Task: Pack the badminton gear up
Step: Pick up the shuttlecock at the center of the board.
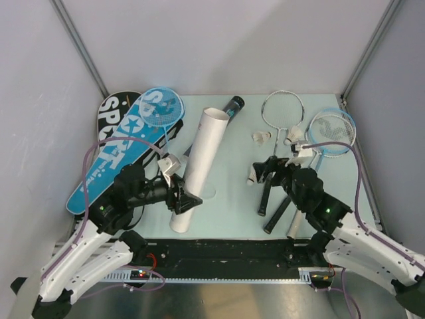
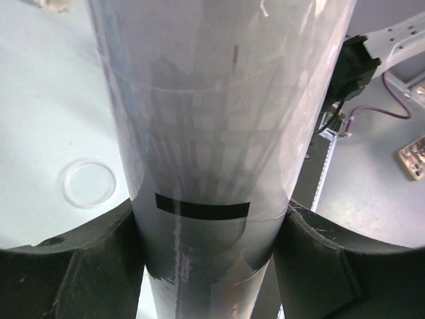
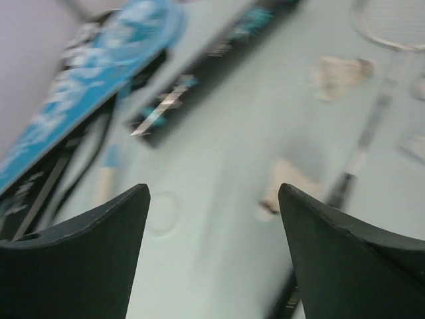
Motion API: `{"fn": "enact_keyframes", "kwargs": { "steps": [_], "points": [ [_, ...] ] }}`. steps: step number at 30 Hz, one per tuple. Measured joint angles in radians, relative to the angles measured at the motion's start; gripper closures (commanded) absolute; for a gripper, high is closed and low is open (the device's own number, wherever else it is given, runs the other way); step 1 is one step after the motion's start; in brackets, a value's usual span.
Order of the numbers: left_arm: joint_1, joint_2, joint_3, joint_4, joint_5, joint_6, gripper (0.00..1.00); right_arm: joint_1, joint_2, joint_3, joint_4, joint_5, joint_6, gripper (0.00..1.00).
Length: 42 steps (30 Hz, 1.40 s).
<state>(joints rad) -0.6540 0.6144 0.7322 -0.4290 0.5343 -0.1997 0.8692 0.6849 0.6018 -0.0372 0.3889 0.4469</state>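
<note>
On the left side of the pale green counter (image 1: 229,169), your left gripper (image 1: 188,198) is clamped around the long white tube (image 1: 204,143) near its lower end, while your right gripper (image 3: 212,191) stands open and empty beside a white feather shuttlecock (image 1: 252,179).

On the pale green table (image 1: 232,143) lie a blue cover (image 1: 113,163) and a black cover (image 1: 113,106) at left, a black tube (image 1: 234,104) at the back, a silver racket (image 1: 282,109) and a blue racket (image 1: 332,131) at right, and white shuttlecocks (image 1: 261,137) near them.
</note>
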Motion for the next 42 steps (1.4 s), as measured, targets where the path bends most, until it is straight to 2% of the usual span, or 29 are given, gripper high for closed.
{"fn": "enact_keyframes", "kwargs": {
  "steps": [6,10,12,14,25,36,42],
  "points": [
    [0.000,-0.071,-0.006,-0.056,-0.064,0.026,0.50,-0.304,0.144,0.022,-0.171,0.043,0.036,0.16],
    [0.000,-0.114,-0.017,-0.063,-0.089,0.025,0.48,-0.436,0.297,0.098,-0.259,0.061,0.045,0.26],
    [0.000,-0.114,-0.017,-0.064,-0.093,0.025,0.48,-0.447,0.360,0.147,-0.294,0.082,0.058,0.34],
    [0.000,-0.109,-0.017,-0.068,-0.094,0.025,0.48,-0.454,0.429,0.211,-0.328,0.120,0.089,0.37],
    [0.000,-0.119,-0.017,-0.075,-0.080,0.024,0.48,-0.459,0.903,0.620,-0.663,0.358,0.443,0.40],
    [0.000,-0.172,-0.017,-0.075,-0.077,0.024,0.48,-0.489,1.111,0.782,-0.794,0.420,0.537,0.38],
    [-0.001,-0.172,-0.022,-0.074,-0.078,0.022,0.49,-0.512,1.173,0.805,-0.831,0.425,0.571,0.38]
  ]
}}
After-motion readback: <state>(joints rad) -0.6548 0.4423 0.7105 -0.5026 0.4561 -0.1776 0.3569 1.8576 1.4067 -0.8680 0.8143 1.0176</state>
